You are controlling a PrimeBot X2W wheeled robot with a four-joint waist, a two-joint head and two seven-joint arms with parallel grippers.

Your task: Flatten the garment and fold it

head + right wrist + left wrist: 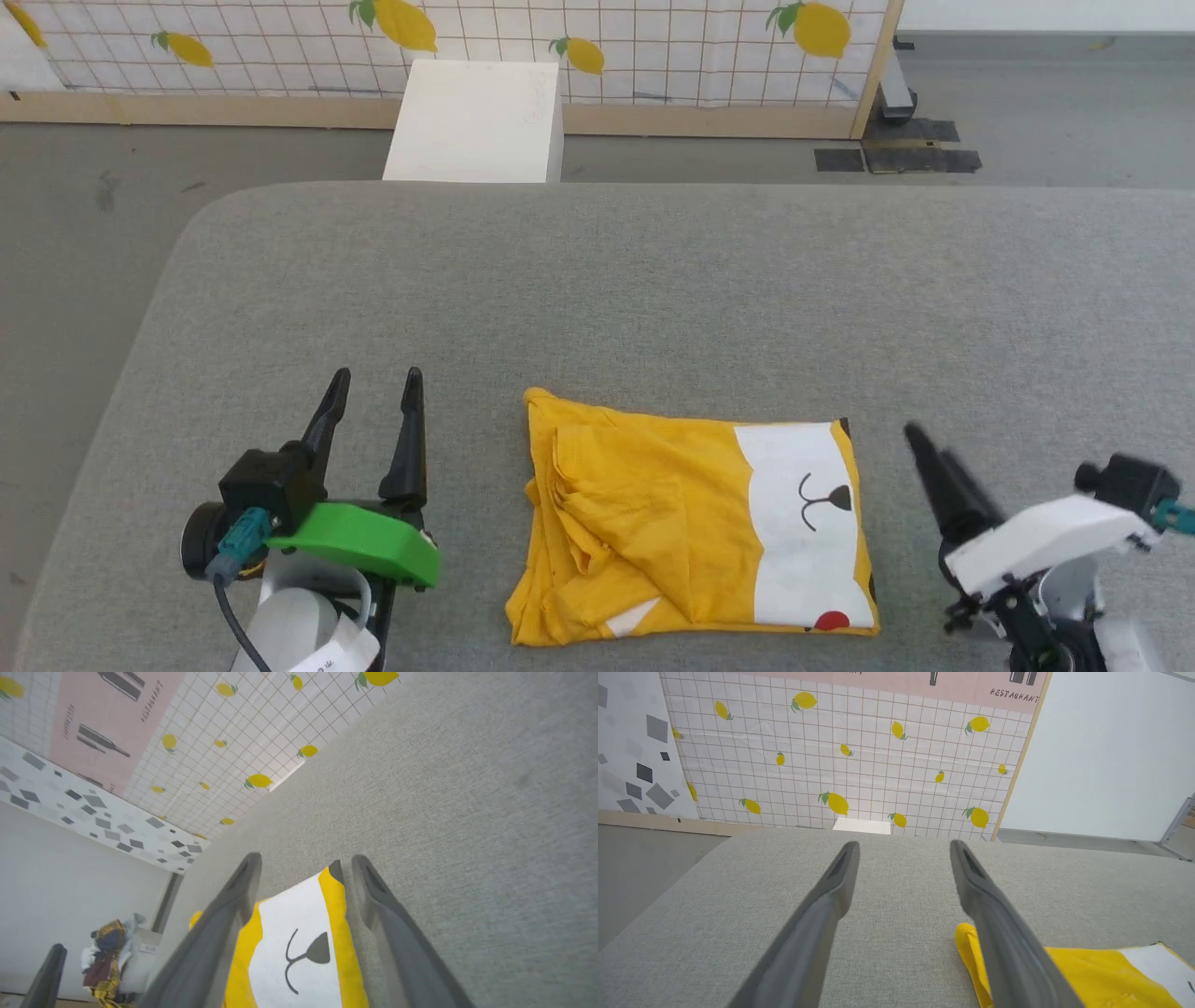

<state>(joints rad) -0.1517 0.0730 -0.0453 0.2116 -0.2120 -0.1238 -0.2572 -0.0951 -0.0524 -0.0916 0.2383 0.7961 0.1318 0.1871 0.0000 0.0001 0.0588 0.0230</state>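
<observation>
Left claw point(376, 376) and right claw point(306, 863): both wide, empty, well above the worktop point(653, 280). Shirt point(691, 532) lies between them, folded to a rough rectangle, long axis left-right, face print towards the right claw. Right claw is nearer, aimed at the far right corner. Left half rumpled; likely needs smoothing.

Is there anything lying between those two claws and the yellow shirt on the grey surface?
Nothing visible. Only bare grey surface lies between the open left gripper and the garment, and between the open right gripper and its other edge.
</observation>
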